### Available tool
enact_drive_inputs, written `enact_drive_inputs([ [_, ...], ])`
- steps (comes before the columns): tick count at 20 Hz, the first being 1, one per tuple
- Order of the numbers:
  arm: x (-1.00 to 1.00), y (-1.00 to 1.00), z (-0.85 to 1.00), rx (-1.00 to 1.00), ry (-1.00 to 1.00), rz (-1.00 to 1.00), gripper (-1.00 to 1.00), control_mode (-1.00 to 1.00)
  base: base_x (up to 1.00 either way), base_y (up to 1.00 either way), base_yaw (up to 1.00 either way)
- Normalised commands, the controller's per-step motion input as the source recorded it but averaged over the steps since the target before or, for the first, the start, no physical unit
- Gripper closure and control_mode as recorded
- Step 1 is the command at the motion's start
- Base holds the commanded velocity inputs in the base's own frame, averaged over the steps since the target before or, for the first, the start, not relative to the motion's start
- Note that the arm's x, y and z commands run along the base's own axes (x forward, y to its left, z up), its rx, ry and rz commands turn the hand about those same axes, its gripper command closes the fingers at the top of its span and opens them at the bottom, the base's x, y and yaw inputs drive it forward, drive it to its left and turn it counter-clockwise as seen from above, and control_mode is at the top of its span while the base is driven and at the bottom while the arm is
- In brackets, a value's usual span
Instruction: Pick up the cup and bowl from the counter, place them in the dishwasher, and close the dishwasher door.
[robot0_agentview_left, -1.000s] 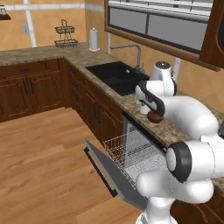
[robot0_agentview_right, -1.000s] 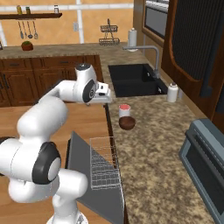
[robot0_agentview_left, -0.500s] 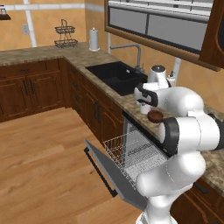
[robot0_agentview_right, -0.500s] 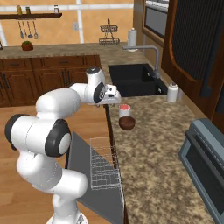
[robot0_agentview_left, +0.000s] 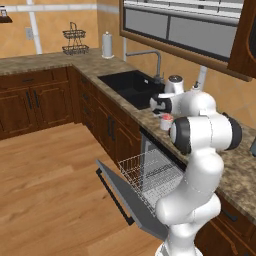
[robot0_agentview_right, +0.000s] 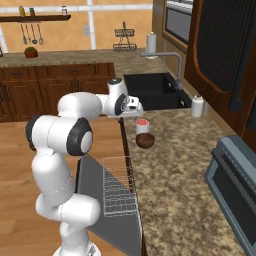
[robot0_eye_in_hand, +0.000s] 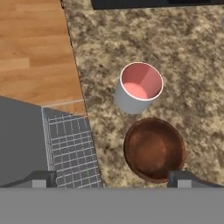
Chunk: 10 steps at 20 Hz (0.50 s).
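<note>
**A:** How far along did the job look?

**B:** Barely begun, by the look of it. The cup (robot0_eye_in_hand: 138, 87) stood upright on the counter (robot0_eye_in_hand: 188, 57), pink inside showing, and the bowl (robot0_eye_in_hand: 154, 148) sat just beside it, close but seemingly not touching. Neither had been lifted. The dishwasher door (robot0_agentview_right: 95, 200) lay dropped open with the wire rack (robot0_agentview_right: 119, 189) pulled out over it, holding nothing visible.

**A:** So everything was left?

**B:** Both pickups, both placements, then the door. That was a judgement from how things lay.

**A:** And the gripper (robot0_eye_in_hand: 113, 177)?

**B:** It hung above the counter, over the two dishes, with its fingertips (robot0_eye_in_hand: 43, 178) spread wide apart and nothing between them. In the hand view the bowl sat partly between the tips and the cup lay further off.

**A:** What couldn't be made out?

**B:** In the left base view the arm covered the bowl, but not most of the cup (robot0_agentview_left: 166, 121). The dishwasher (robot0_agentview_left: 150, 165) interior was mostly out of sight behind the rack and arm. The exact height of the gripper above the dishes couldn't be judged either.
</note>
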Motion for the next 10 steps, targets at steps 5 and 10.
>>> enact_drive_inputs([
  [5, 0.58, -0.13, -0.36, 0.0, 0.0, 0.0, -1.0, -1.0, 0.0, 0.0, 0.0],
  [10, 0.59, -0.18, -0.36, 0.0, -0.02, 0.0, -1.0, -1.0, 0.0, 0.0, 0.0],
])
